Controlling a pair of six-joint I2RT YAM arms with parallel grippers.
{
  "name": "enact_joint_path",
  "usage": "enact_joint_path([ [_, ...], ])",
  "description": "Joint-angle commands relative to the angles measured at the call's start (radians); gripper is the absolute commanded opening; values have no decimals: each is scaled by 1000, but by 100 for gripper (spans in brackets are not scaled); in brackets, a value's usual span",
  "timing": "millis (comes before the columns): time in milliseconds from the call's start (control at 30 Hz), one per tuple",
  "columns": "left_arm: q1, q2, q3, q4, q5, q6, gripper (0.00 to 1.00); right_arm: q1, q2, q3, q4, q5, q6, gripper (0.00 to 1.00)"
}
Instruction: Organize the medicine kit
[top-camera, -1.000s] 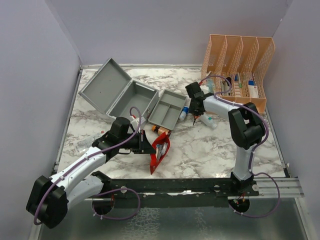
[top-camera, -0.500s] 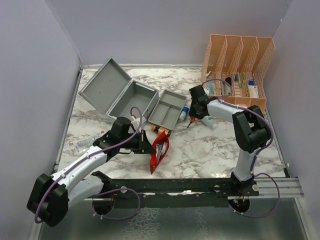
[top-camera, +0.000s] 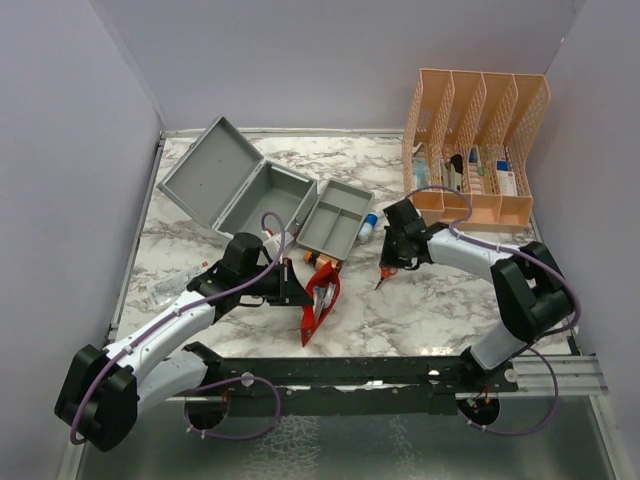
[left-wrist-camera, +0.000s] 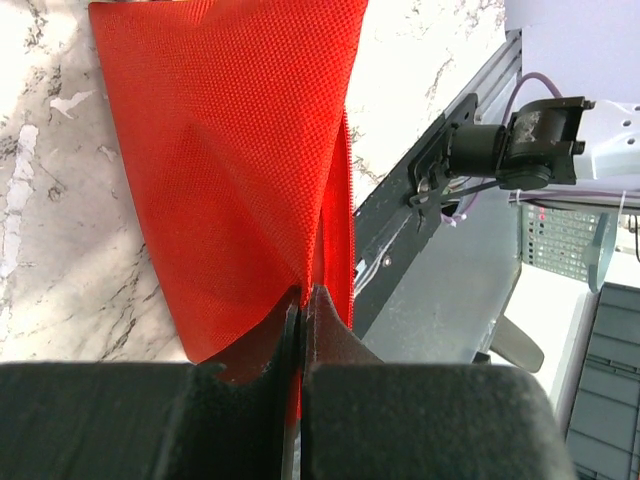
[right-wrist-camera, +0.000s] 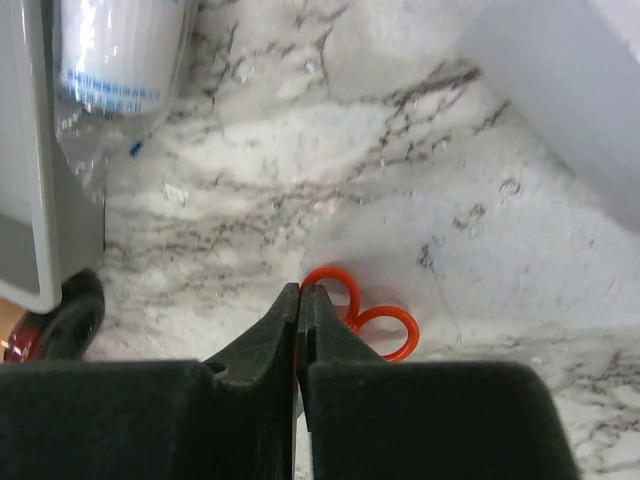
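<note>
The medicine kit (top-camera: 240, 190), a grey metal case, lies open at the back left with its lid tilted up. Its grey divided tray (top-camera: 336, 218) sits on the table beside it. My left gripper (top-camera: 298, 292) (left-wrist-camera: 300, 293) is shut on the edge of the red pouch (top-camera: 318, 305) (left-wrist-camera: 230, 150), which hangs from it in front of the tray. To the right of the tray, my right gripper (top-camera: 390, 265) (right-wrist-camera: 300, 290) is shut on small scissors (top-camera: 384, 276), whose orange handle loops (right-wrist-camera: 368, 312) show just beyond the fingertips above the marble.
A peach slotted organizer (top-camera: 478, 130) with medicine boxes stands at the back right. A white bottle in a clear bag (top-camera: 368, 228) (right-wrist-camera: 120, 60) lies beside the tray. Small items (top-camera: 318, 260) lie in front of the tray. A clear packet (top-camera: 165, 288) lies at the left.
My right gripper has closed on the scissors and carried them from near the organizer toward the front. The left arm still holds the red pouch in the same place.
</note>
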Motion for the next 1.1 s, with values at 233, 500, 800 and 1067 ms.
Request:
enact_joint_path([
  [233,3,1,38,71,46,-3,0,36,-183,-117,14,-51,10,1],
  [500,2,19,5,215,99,-89,0,58,-303,-170,120,-100,8,1],
  [800,1,79,13,125,86,42,0,101,-430,-212,206,-108,-33,1],
  [1067,2,106,22,42,27,107,0,223,-500,-214,271,-74,-33,1],
])
